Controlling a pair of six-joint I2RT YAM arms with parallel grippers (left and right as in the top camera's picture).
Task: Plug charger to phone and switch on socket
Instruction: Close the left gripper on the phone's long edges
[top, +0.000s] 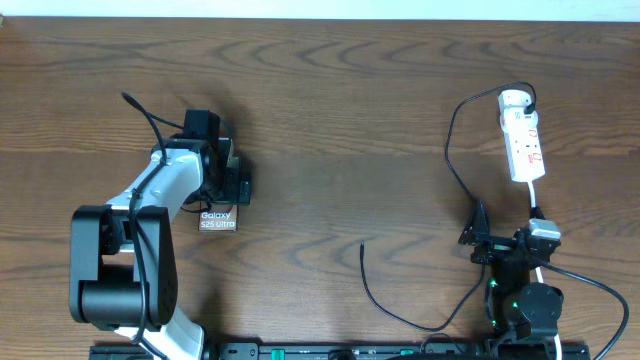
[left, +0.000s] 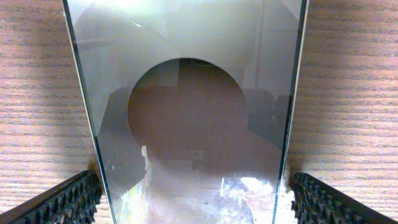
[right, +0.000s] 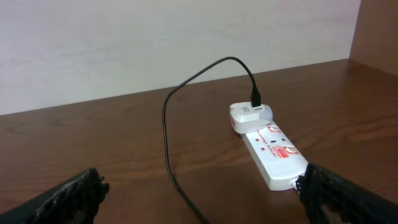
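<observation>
Wood table (top: 330, 120): phone (top: 218, 221) sits flat between the spread jaws of your left gripper (left: 198, 200), looks glossy and slippery, so take its long edges; right gripper (right: 199, 193) spread, empty; charger (top: 449, 150) likely limp, tip loose mid-table, pinch right behind the connector.

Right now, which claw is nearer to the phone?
Left. The left claw straddles the phone, open, with one finger along each side. The right claw is far across the table, open and facing the socket.

The left arm (top: 165, 185) is white with black joints and a black cable; the left gripper (left: 196, 183) has black ribbed fingers (left: 68, 199).
</observation>
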